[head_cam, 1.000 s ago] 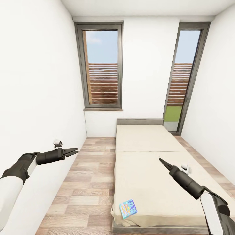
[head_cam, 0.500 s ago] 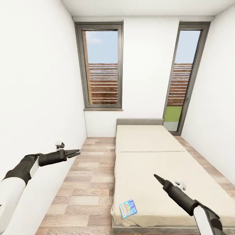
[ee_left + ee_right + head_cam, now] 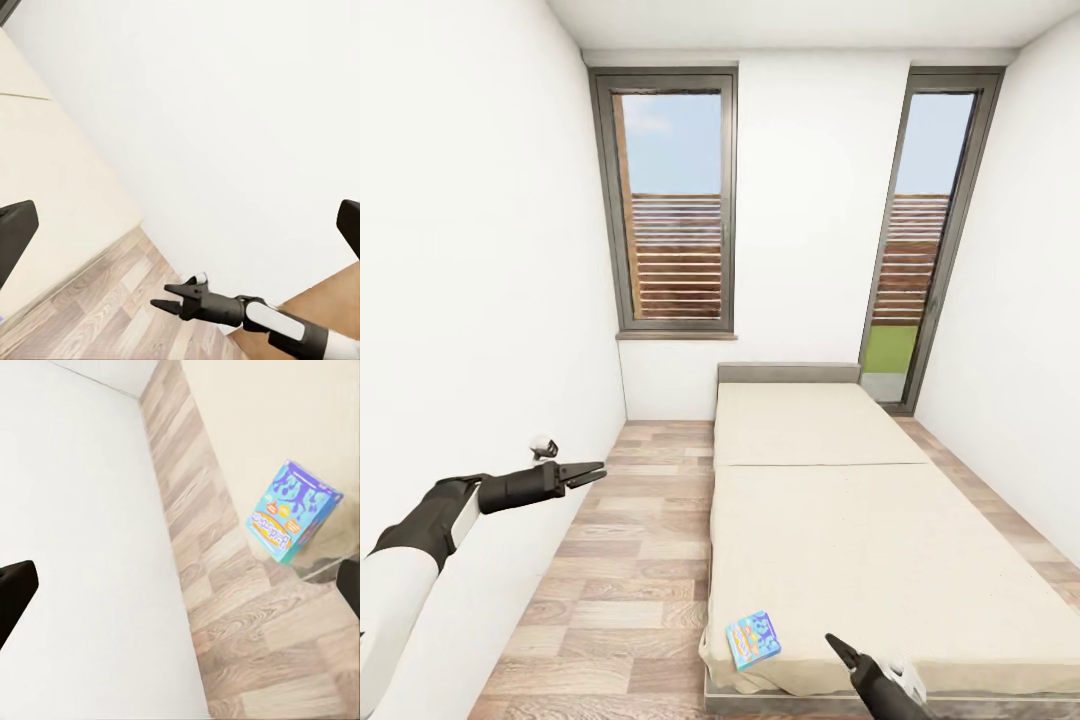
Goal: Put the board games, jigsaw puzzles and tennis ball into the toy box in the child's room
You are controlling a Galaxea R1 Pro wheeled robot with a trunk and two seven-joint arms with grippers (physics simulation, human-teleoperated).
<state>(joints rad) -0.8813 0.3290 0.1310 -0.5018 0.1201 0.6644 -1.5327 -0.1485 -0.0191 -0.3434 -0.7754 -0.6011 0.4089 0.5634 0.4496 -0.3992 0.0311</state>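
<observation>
**Child's room, bed and one board game in sight**

Narrow white-walled room with a pale wood plank floor [image 3: 630,560]. Landmark item: bed [image 3: 830,520], cream cover, grey headboard against the far wall, lying lengthwise along the right half of the room.

- Window [image 3: 670,200]: dark-framed, on the far wall, beyond the head of the bed and to its left; slatted wooden fence and sky behind the glass.
- Glass door [image 3: 920,230]: tall, dark-framed, on the far wall beyond the bed's right corner; a strip of green grass shows low in the pane.
- Board game [image 3: 752,640]: flat blue box with bright print, lying on the bed cover at the near left corner of the foot end, tilted, close to the mattress edge. In the right wrist view the same box [image 3: 294,512] sits on the cover just beside the floor planks.
- Left gripper [image 3: 588,474]: held over the floor to the left of the bed, near the left wall, fingers parted, nothing between them.
- Right gripper [image 3: 838,648]: over the floor in front of the foot end of the bed, near the board game and apart from it; whether its fingers are parted cannot be told in the head view. In the left wrist view it [image 3: 161,297] shows with fingers spread and empty.
</observation>
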